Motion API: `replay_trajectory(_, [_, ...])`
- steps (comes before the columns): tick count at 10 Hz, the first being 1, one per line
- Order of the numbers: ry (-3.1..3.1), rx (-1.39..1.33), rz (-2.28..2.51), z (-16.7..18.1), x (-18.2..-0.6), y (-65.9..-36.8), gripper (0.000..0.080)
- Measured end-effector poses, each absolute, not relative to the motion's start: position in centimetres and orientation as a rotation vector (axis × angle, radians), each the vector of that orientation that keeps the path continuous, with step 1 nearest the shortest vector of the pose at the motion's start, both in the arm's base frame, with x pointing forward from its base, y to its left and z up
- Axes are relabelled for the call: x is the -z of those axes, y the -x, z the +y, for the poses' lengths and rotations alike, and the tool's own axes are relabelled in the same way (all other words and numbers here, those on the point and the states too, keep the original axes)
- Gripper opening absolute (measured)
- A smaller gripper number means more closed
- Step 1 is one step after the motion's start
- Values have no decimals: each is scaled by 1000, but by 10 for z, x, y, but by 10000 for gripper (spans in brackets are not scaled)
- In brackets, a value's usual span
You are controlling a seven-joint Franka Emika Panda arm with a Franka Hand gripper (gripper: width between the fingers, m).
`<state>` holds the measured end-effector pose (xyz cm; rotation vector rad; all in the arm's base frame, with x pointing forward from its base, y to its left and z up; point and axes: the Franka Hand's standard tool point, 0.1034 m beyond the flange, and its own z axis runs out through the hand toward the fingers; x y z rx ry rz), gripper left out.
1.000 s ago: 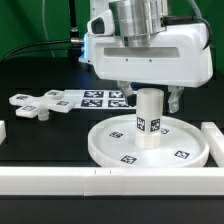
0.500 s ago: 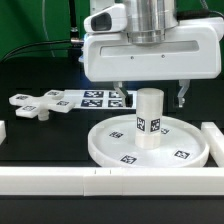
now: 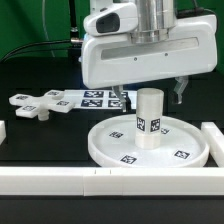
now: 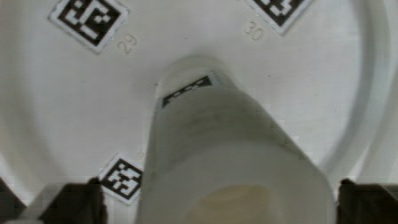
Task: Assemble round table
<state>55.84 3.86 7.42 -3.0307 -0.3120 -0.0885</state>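
The large rimmed white disc [image 3: 110,145] lies flat on the black table, with tags on its face. The short cylinder post [image 3: 149,120] stands upright on its central hub. My gripper [image 3: 149,95] hangs just above the post's top, open, with one finger [image 3: 118,97] on each side and neither touching it. In the wrist view the post [image 4: 222,130] rises from the disc [image 4: 71,110] between my dark fingertips [image 4: 71,205], and my gripper [image 4: 221,205] holds nothing. The flat cross-shaped piece [image 3: 35,105] lies on the table at the exterior view's left.
The marker board [image 3: 92,98] lies flat behind the disc. Long white bars edge the table along the front [image 3: 100,180], at the exterior view's right [image 3: 212,140] and left [image 3: 3,130]. A green backdrop stands behind.
My gripper has risen a little and its fingers are still open around the post's top. The post, disc and cross piece have not moved.
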Motion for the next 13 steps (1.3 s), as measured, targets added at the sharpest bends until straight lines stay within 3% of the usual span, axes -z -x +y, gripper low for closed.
replay_trajectory(5, [2894,73,-1151,44,-72,-556,649])
replay_trajectory(13, [2446,22,-2036,42,-70,-556,649])
